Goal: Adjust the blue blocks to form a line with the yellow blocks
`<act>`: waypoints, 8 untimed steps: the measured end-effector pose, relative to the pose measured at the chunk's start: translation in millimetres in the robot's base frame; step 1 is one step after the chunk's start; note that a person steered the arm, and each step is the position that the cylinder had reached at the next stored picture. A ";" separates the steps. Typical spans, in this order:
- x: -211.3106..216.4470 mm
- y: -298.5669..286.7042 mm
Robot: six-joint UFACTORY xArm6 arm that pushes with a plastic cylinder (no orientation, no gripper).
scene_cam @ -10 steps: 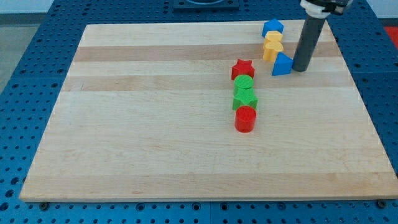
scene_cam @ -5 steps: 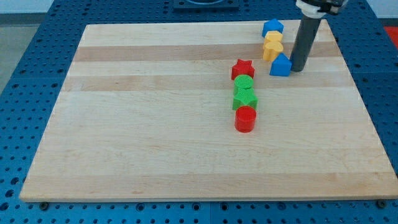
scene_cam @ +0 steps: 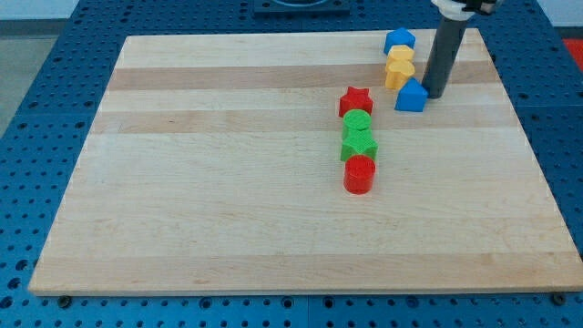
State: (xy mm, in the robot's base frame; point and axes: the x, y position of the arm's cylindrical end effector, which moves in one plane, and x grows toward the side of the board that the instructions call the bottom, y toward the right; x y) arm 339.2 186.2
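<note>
- Desk (scene_cam: 228, 200): a pale wooden board on a blue perforated base; it carries every block.
- Rod: dark and upright, entering from the view's top right. My tip (scene_cam: 434, 96) stands on the board against the right side of the lower blue block. There is no pincer, so nothing opens, closes or grips; the rod only pushes.
- Task column, view's top right: blue block (scene_cam: 398, 40) at the top, then upper yellow block (scene_cam: 400, 57), lower yellow block (scene_cam: 397, 75), then lower blue block (scene_cam: 411, 95), which sits slightly right of the column's line.
- Handling, as judged: the blocks look small, rigid, light and smooth, so they should slide readily and may turn if pushed off-centre; press mid-face, low on the side.
- Other column, near the centre: red star (scene_cam: 355, 100), two green blocks (scene_cam: 357, 120) (scene_cam: 359, 143), red cylinder (scene_cam: 360, 173).
- Writing: no labels or brands are legible.
</note>
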 end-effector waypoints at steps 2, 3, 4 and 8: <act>-1.6 -10.2; -1.6 -11.5; -1.6 -11.2; -67.0 38.2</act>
State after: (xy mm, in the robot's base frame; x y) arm 272.2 224.4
